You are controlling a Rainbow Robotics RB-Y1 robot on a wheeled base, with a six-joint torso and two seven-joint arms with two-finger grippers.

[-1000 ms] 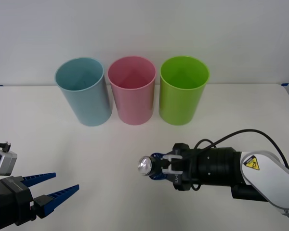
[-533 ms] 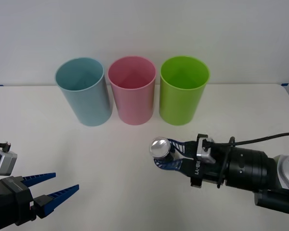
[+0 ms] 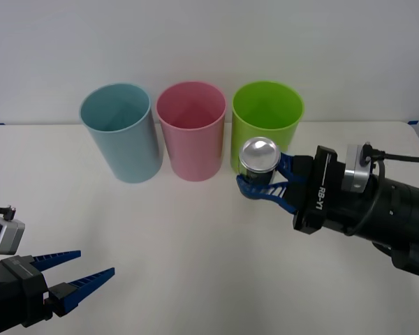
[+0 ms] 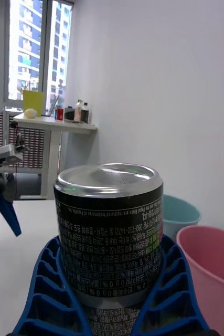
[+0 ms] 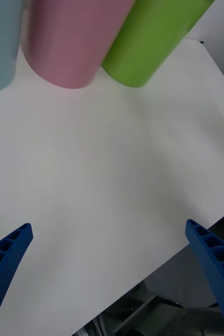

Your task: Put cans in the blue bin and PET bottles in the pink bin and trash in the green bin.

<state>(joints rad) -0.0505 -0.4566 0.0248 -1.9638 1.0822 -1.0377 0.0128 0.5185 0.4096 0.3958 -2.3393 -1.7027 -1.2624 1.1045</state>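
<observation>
Can point(image 3: 258, 160) now higher, nearer green bin point(image 3: 267, 129)

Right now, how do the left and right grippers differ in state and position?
The right gripper is shut on the can, held up in front of the green bin; the left gripper is open and holds nothing. The right sits raised near the bins, while the left waits low at the table's near left corner. Both have blue ribbed fingers.
</observation>
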